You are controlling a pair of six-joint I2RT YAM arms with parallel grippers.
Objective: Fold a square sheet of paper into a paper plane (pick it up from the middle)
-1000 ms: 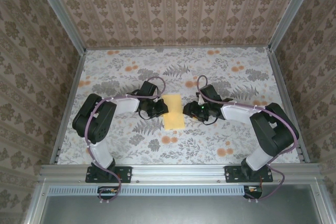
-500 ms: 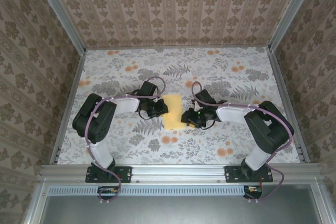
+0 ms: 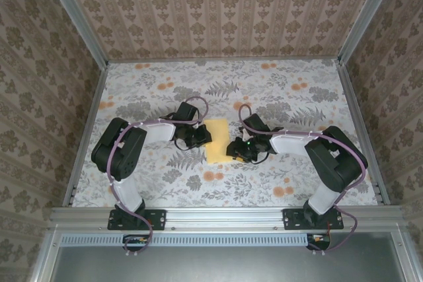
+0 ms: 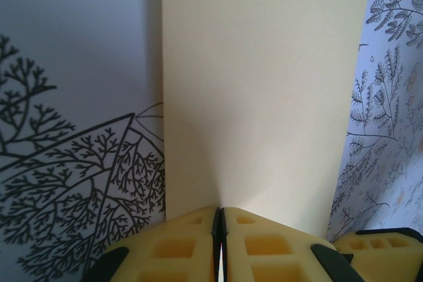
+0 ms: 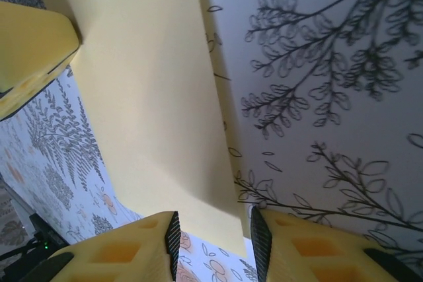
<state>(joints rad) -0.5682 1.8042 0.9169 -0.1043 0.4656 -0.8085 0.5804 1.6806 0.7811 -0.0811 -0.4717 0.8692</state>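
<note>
The pale-yellow sheet of paper (image 3: 219, 138) is being kept in the middle of the flowery table (image 3: 284, 97), between the two arms. It is folded into a long shape, and its long side is being pointed away from the arm bases. Its left edge is being pinched by the left gripper (image 4: 219, 219), with both pads pressed together on it. The right gripper (image 5: 213, 229) is being held at the right edge, by the nearer corner. Its jaws are being held apart, and the paper's edge seems to be lying in the gap. Only a small squeeze is likely being called for next.
</note>
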